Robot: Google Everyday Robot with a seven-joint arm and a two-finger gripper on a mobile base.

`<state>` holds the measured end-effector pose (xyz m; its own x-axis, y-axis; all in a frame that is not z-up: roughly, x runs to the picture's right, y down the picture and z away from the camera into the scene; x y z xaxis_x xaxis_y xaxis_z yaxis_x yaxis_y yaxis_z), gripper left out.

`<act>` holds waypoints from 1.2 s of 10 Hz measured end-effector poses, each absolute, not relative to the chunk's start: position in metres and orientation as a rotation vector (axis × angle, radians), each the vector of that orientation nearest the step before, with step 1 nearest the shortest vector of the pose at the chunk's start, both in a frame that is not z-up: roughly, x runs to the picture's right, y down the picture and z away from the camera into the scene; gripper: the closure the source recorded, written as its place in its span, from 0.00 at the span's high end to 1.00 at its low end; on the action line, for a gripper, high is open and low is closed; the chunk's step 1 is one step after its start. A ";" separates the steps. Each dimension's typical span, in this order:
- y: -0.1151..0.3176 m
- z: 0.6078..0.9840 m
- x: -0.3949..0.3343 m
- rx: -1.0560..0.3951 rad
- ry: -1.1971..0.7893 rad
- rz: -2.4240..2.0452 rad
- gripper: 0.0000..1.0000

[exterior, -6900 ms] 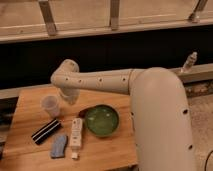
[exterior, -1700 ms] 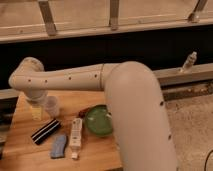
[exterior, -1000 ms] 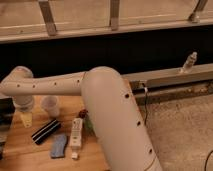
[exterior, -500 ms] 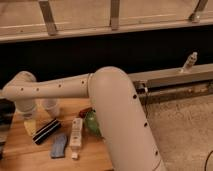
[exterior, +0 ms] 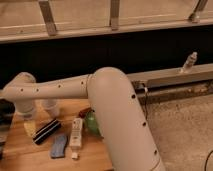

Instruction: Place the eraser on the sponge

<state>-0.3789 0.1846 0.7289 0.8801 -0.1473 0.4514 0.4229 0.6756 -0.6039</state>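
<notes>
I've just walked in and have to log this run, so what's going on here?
The robot's arm reaches across the wooden table, with its gripper low at the left side, close beside the eraser. The eraser lies on the table, not yet lifted. The sponge lies just nearer the camera with nothing on it. A white remote, a cup and a green bowl sit nearby.

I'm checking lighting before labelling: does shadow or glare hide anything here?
Camera view: warm, even light on the table, no glare on the eraser or sponge; the band behind the table is nearly black; the arm, not shadow, covers most of the bowl; the gripper, just left of the eraser, is lit.
</notes>
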 end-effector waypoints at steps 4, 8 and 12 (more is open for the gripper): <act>0.232 0.745 -0.331 -0.807 -0.377 -0.287 0.80; 0.231 0.766 -0.325 -0.801 -0.383 -0.287 0.80; 0.229 0.789 -0.341 -0.815 -0.423 -0.311 0.80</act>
